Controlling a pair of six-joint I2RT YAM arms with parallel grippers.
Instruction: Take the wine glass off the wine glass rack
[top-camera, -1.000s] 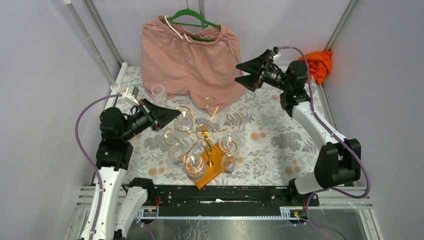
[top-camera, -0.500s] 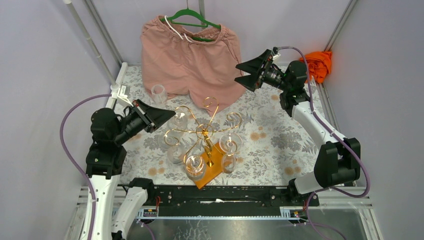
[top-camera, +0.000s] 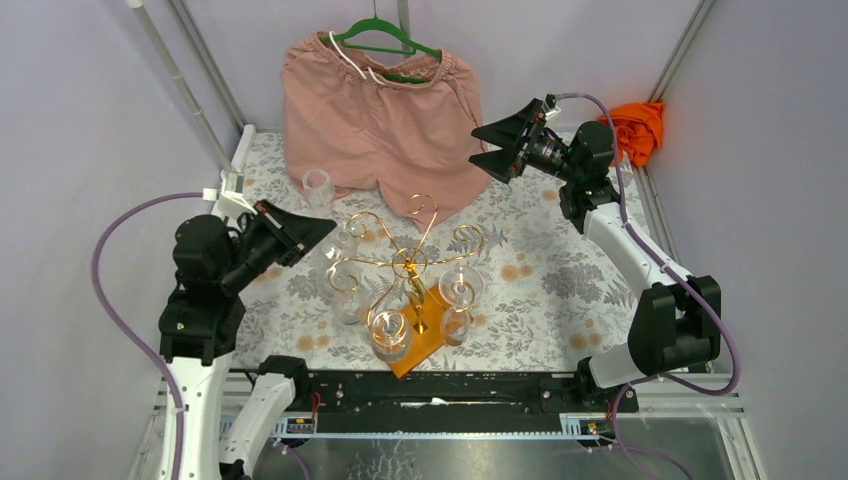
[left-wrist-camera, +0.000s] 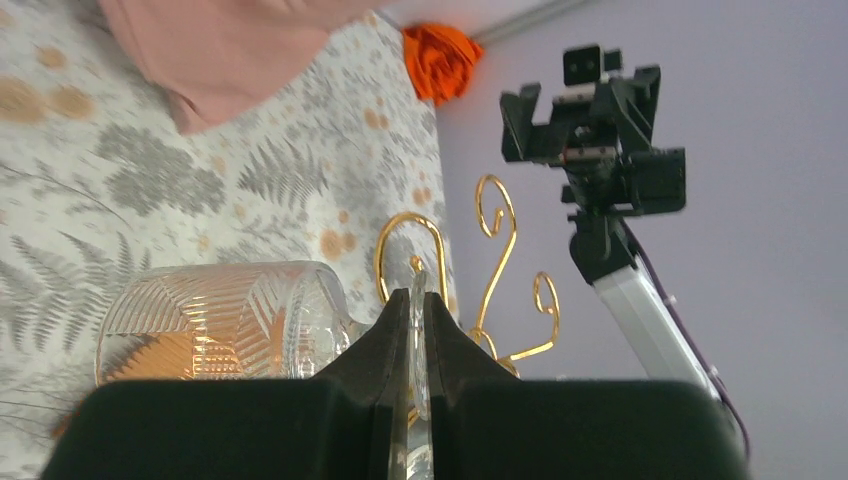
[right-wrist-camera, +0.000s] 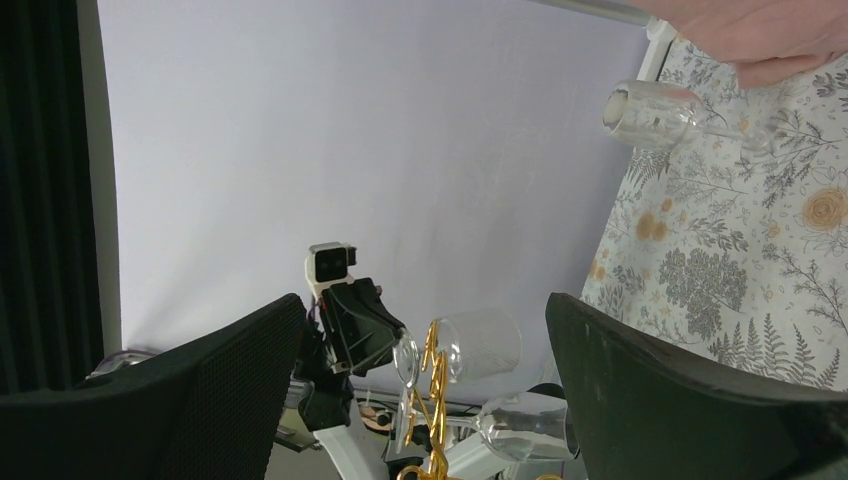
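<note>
While scanning the left-far side of the gold scroll-armed metal wine glass rack (top-camera: 410, 262) with the orange-brown wooden base, find the clear ribbed wine glass (left-wrist-camera: 220, 320), hung bowl-down, long axis upright, thin foot on top. Gripped there by the black left fingers (left-wrist-camera: 398, 315), drawn narrow and pinching that foot disc across its thickness, reaching in level from the rack's left. Held between those fingers, bowl below them. Cannot tell whether the foot sits inside the nearest scroll or clear of it. Probably calls for a level draw outward, away from the rack's post, along the scroll's opening; lifting or twisting risks catching the foot on gold wire. Beyond the rack's far-right side, high over the flowered surface (top-camera: 560, 270), see the black right fingers (top-camera: 505, 125) spread wide, gripping nothing, well apart from rack and glass. Leave the job to the left side, plainly the nearer.
</note>
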